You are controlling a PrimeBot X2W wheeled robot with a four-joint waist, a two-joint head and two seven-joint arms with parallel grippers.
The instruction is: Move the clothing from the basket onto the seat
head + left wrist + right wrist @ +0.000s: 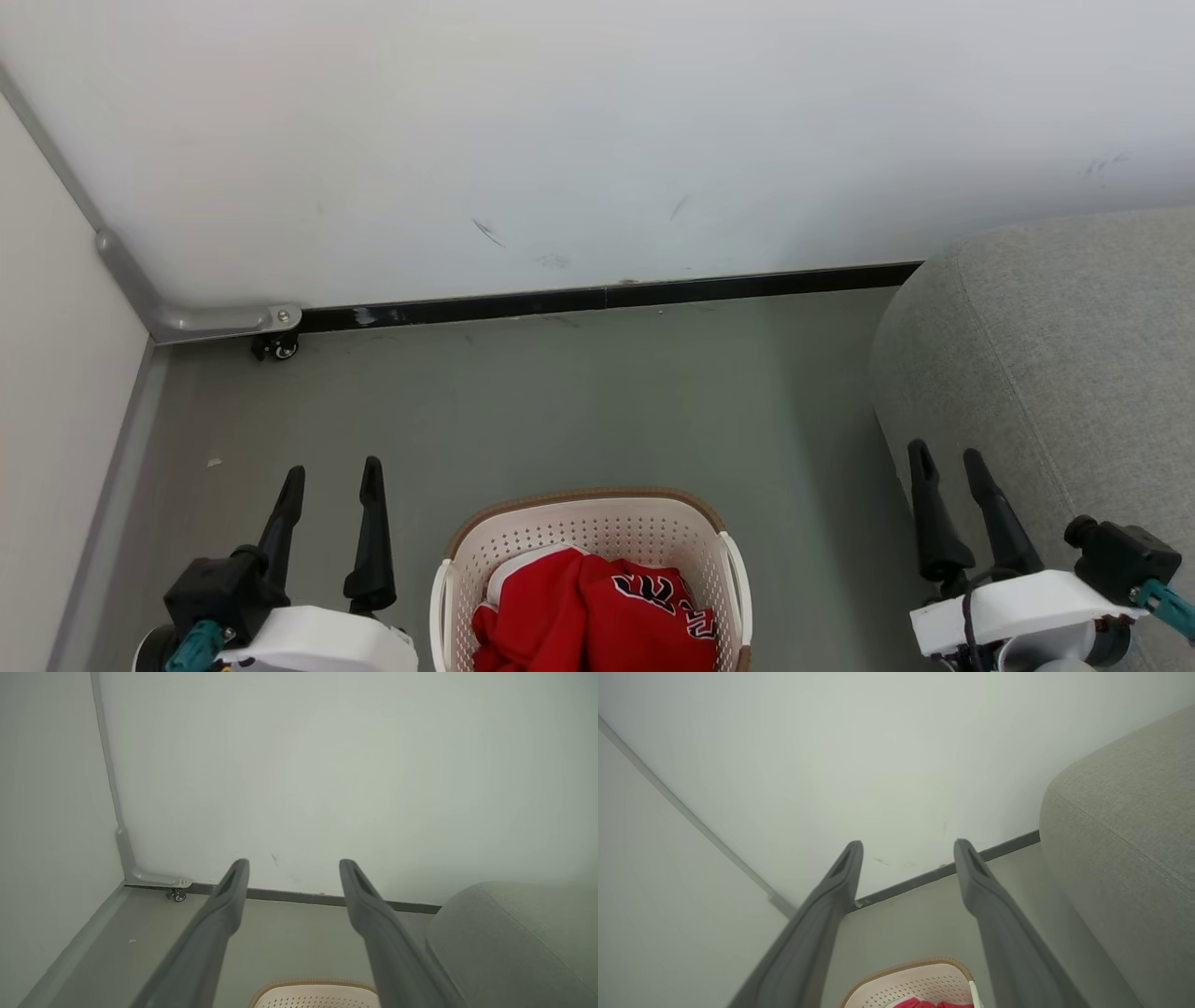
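Centrally, clothing (579, 611) in basket (588, 527), between left end effector (334, 467) and right end effector (946, 451), both released.

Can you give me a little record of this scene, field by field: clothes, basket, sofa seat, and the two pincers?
basket: cream, perforated, brown rim, standing on the floor
clothing: red, bunched inside the basket
seat: grey fabric, on the robot's right, no clothing seen on it
left pincer: open, empty
right pincer: open, empty, near the seat
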